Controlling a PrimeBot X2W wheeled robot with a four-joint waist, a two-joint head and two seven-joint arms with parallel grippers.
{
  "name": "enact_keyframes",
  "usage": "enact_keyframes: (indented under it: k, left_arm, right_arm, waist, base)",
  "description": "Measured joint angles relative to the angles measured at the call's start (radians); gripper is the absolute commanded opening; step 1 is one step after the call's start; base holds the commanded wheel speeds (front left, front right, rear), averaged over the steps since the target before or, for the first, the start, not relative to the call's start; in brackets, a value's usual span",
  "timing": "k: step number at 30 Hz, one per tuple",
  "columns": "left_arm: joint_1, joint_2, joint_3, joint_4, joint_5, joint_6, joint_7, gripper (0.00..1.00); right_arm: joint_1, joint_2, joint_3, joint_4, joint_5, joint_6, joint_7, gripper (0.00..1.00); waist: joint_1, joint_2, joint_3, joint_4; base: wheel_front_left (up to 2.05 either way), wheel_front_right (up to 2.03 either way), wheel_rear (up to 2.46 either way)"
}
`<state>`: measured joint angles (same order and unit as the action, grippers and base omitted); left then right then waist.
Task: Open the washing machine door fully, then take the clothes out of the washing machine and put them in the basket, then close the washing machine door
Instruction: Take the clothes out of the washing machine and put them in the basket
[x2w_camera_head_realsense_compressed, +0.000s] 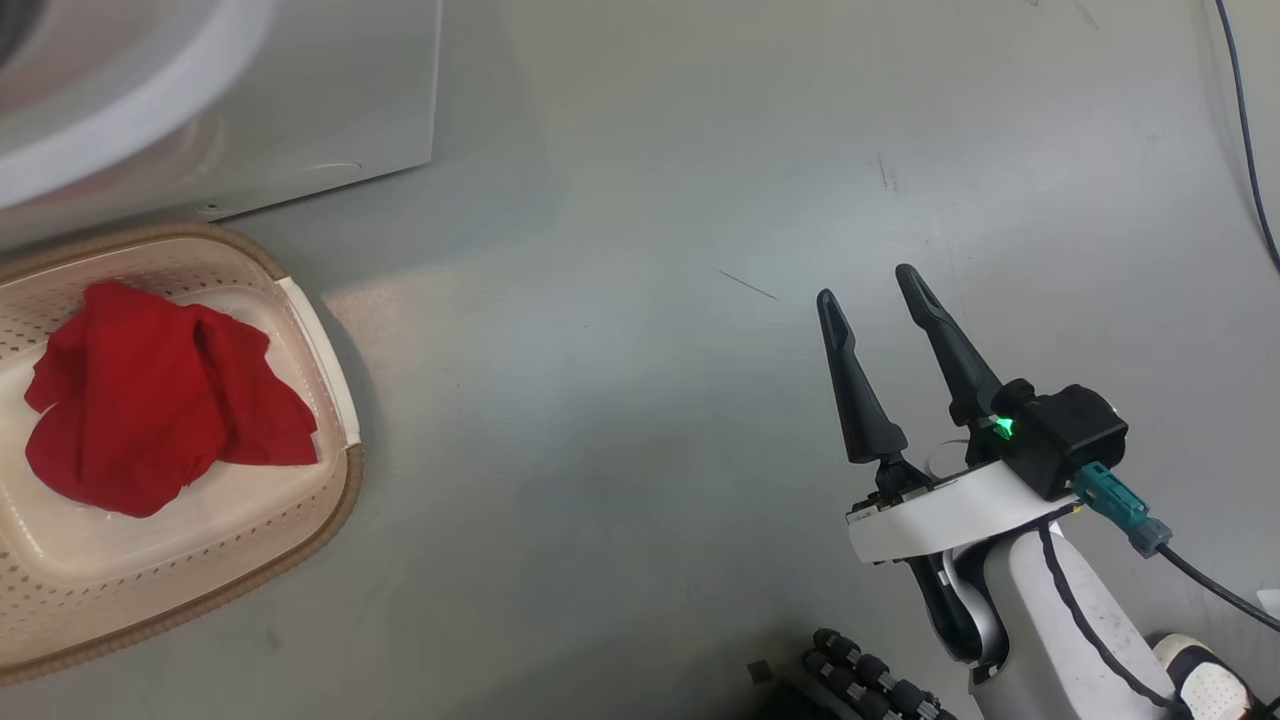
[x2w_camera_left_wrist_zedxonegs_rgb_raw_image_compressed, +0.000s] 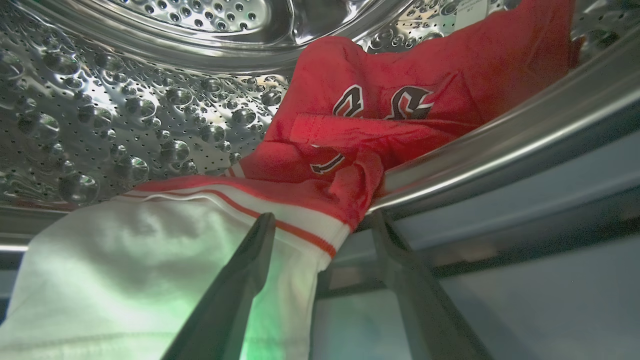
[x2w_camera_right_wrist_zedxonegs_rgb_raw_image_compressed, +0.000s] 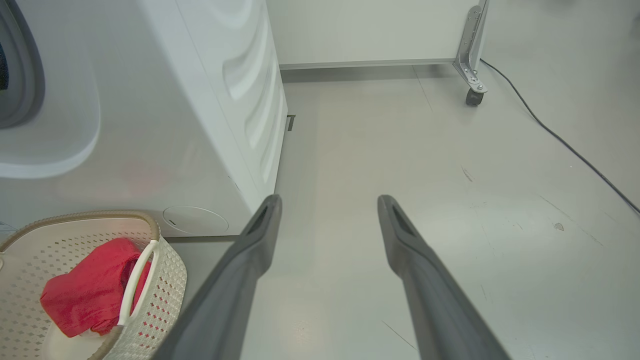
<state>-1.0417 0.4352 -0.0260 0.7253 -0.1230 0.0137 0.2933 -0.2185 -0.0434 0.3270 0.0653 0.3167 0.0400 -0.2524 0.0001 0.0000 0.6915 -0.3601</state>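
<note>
Inside, the left gripper (x2w_camera_left_wrist_zedxonegs_rgb_raw_image_compressed: 322, 216) is wide open at the mouth of the steel drum (x2w_camera_left_wrist_zedxonegs_rgb_raw_image_compressed: 125, 125), its two dark fingers well apart with nothing pinched between them. Its left finger lies across the white striped garment (x2w_camera_left_wrist_zedxonegs_rgb_raw_image_compressed: 125, 270), which spills over the near lip of the drum; whether it actually presses the cloth, I cannot tell. The other finger stands just beside that garment's red-striped hem, over the grey lip. Farther in, a red printed garment (x2w_camera_left_wrist_zedxonegs_rgb_raw_image_compressed: 425, 75) with dark lettering is bunched against the drum's right side, touching the white one.

The right gripper (x2w_camera_head_realsense_compressed: 867, 284) hangs over the bare grey floor (x2w_camera_head_realsense_compressed: 650, 400) on the right, equally wide open, holding and touching nothing. It is well apart from the basket (x2w_camera_head_realsense_compressed: 345, 490), which sits on the floor at the near left, just in front of the white washing machine (x2w_camera_head_realsense_compressed: 330, 90). A crumpled red garment (x2w_camera_head_realsense_compressed: 150, 400) lies in the basket, resting on its bottom.
</note>
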Motion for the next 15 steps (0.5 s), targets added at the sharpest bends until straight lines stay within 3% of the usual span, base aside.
enact_keyframes:
  k: [10,11,13,15]
  left_arm:
    - [-0.045,0.004,0.007,0.041,-0.001,0.008,-0.012,1.00]
    - [-0.048,0.003,0.009,0.045,-0.004,0.008,-0.012,0.54]
    - [-0.055,0.001,0.010,0.053,-0.008,0.008,-0.013,0.00]
    - [-0.062,-0.001,0.009,0.064,-0.008,0.007,-0.014,0.00]
  right_arm:
    - [-0.005,0.000,0.003,-0.001,0.000,-0.008,0.000,1.00]
    - [-0.005,0.000,0.003,-0.001,0.000,-0.009,0.000,1.00]
    - [-0.008,0.000,0.004,-0.001,0.000,-0.012,0.000,1.00]
    - [-0.011,0.000,0.004,-0.001,0.000,-0.016,0.000,1.00]
  waist:
    - [0.0000,0.0000,0.012,-0.002]
    - [0.0000,0.0000,0.013,-0.002]
    - [0.0000,0.0000,0.015,-0.001]
    - [0.0000,0.0000,0.016,0.000]
  base:
    - [0.00,0.00,0.00]
    - [0.00,0.00,0.00]
    - [0.00,0.00,0.00]
    - [0.00,0.00,0.00]
